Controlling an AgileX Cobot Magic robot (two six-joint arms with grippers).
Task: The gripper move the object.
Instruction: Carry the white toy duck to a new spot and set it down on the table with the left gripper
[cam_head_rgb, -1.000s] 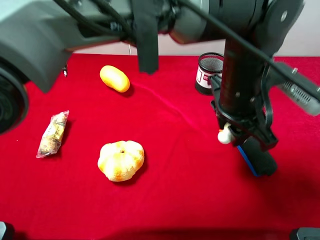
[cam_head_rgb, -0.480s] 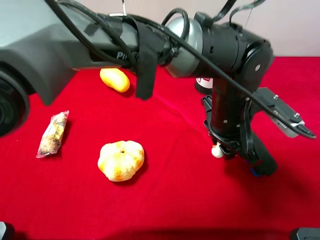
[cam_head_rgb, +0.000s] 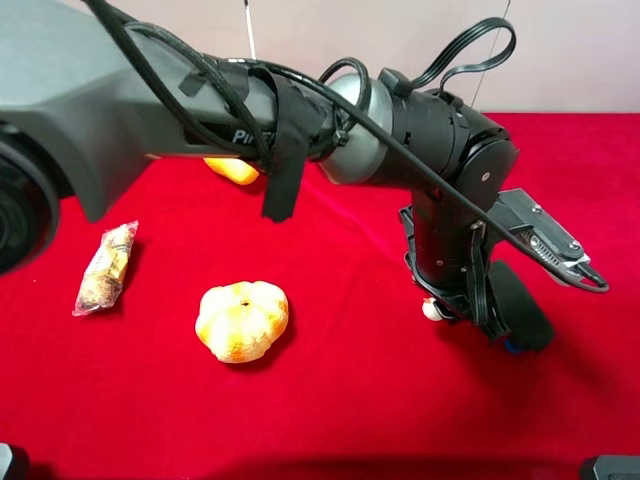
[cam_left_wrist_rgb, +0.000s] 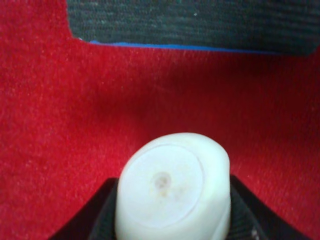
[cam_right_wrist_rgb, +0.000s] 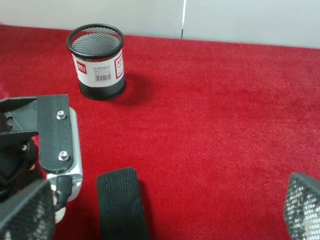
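Nearest on the red tabletop (cam_head_rgb: 350, 425), left of centre, lies an orange-white pumpkin (cam_head_rgb: 241, 320). To its right, at about the same depth, the left gripper (cam_head_rgb: 440, 303) hangs from a thick grey arm (cam_head_rgb: 120, 90) that reaches across from the left. It is clenched on the white mushroom-shaped object (cam_head_rgb: 431, 311). In the left wrist view the object fills the space between the black fingers (cam_left_wrist_rgb: 95, 220), with a flat round face toward the camera. The object is low over the cloth, right of centre; contact with the cloth cannot be told. Just right of it lies a black pad (cam_head_rgb: 525, 315) with a blue edge. At the far left, slightly farther off, lies a clear snack packet (cam_head_rgb: 104, 268). Farther still, a yellow oval fruit (cam_head_rgb: 228, 170) shows partly from beneath the arm. The right gripper (cam_right_wrist_rgb: 165, 217) appears in the right wrist view only, its jaws spread wide and holding nothing. Beyond the pad in that view stands a black mesh pen cup (cam_right_wrist_rgb: 96, 62), upright.
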